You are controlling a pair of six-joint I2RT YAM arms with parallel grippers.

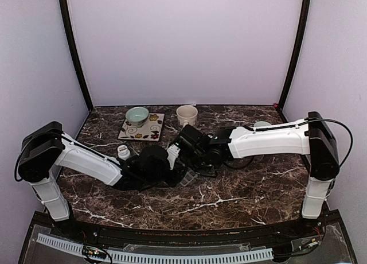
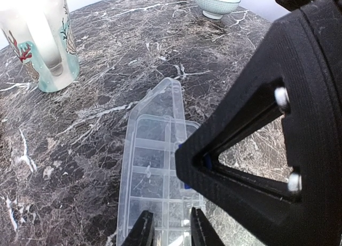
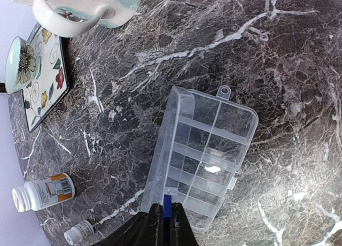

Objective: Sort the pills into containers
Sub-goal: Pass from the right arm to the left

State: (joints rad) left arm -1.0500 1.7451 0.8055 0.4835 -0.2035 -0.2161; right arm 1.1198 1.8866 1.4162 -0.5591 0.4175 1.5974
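The clear container tray [image 3: 200, 150] lies on the marble with its lid folded open, also seen as the tray [image 2: 152, 166] and the tray [image 1: 187, 179]. My right gripper [image 3: 166, 227] hovers over the tray's near end, shut on a small blue pill [image 3: 168, 207]. From the left wrist it shows as the big black right gripper [image 2: 267, 128] with the blue pill [image 2: 206, 160] at its tip. My left gripper [image 2: 170, 232] hangs above the same end, its jaws a narrow gap apart with nothing between them.
A white pill bottle [image 3: 43, 191] stands upright left of the tray, with a small vial [image 3: 79, 232] near it. A cream mug [image 1: 187, 115] and a green bowl [image 1: 137, 115] on a flowered plate [image 1: 153, 129] stand behind. Another bowl [image 2: 216, 1] sits far right.
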